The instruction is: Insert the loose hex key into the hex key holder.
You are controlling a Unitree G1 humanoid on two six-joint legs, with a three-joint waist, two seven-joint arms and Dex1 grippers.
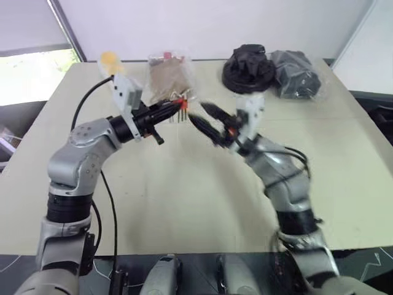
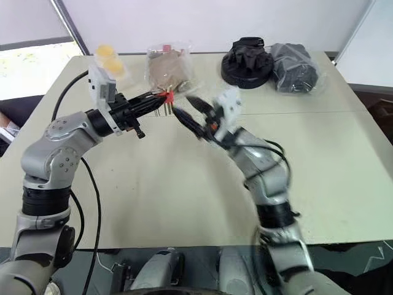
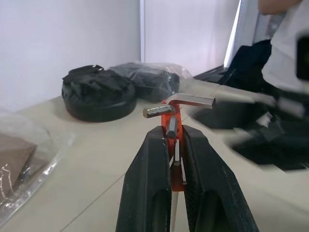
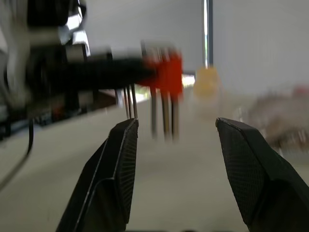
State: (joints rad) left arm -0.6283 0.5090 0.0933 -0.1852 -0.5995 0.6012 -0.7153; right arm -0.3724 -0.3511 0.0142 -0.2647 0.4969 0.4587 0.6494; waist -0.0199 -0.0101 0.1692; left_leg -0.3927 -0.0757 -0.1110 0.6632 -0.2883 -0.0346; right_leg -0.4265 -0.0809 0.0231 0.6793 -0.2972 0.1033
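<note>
Your left gripper (image 1: 176,108) pinches hex key holder (image 3: 170,121), keys hanging down; right gripper (image 4: 176,159) spread, empty, holder just ahead, above.

The two head views look forward and down from above the near edge of the pale beige table (image 1: 184,203), taking in both arms and the far edge; they share nearly the whole tabletop, slightly offset sideways. The left wrist view sits close behind the left gripper (image 3: 175,159), looking low across the table toward the flat round black pouch (image 3: 98,96) at the far right. The right wrist view looks along the right gripper (image 4: 176,169) toward the small red-orange plastic hex key holder (image 4: 166,72) and the far left.
</note>
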